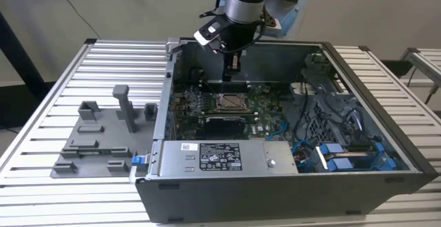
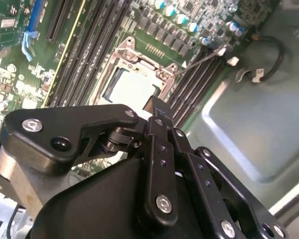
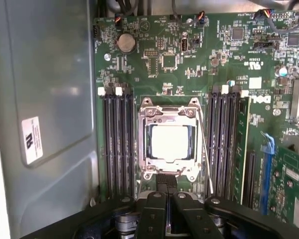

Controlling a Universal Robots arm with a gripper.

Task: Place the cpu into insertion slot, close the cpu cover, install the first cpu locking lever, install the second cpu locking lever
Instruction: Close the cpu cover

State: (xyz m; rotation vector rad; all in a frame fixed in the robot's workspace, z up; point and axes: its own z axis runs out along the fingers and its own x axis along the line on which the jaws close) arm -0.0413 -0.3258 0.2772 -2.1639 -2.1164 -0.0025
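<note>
Nearest me, along the front edge of the computer case (image 1: 276, 191), lies the power supply (image 1: 220, 157). Behind it is the green motherboard (image 3: 154, 64). The insertion slot (image 1: 230, 101) sits mid-board, between two banks of memory slots (image 3: 117, 144).

The cpu (image 3: 169, 142) lies in the slot, its pale face showing through the window of the cpu cover (image 3: 168, 113), which is folded down over it. One thin wire locking lever (image 3: 205, 149) runs along the cover's side; in the second wrist view it slants up off the board, so I judge it not yet latched.

Farther back, towards the case's rear wall, the gripper (image 1: 232, 75) hangs above the board, its fingers pinched together with nothing between them.

The lever is slim and springy. A push landing slightly off it could slide away and scrape the memory slots. If the cover is not fully seated, pressing on it could load the chip unevenly.
</note>
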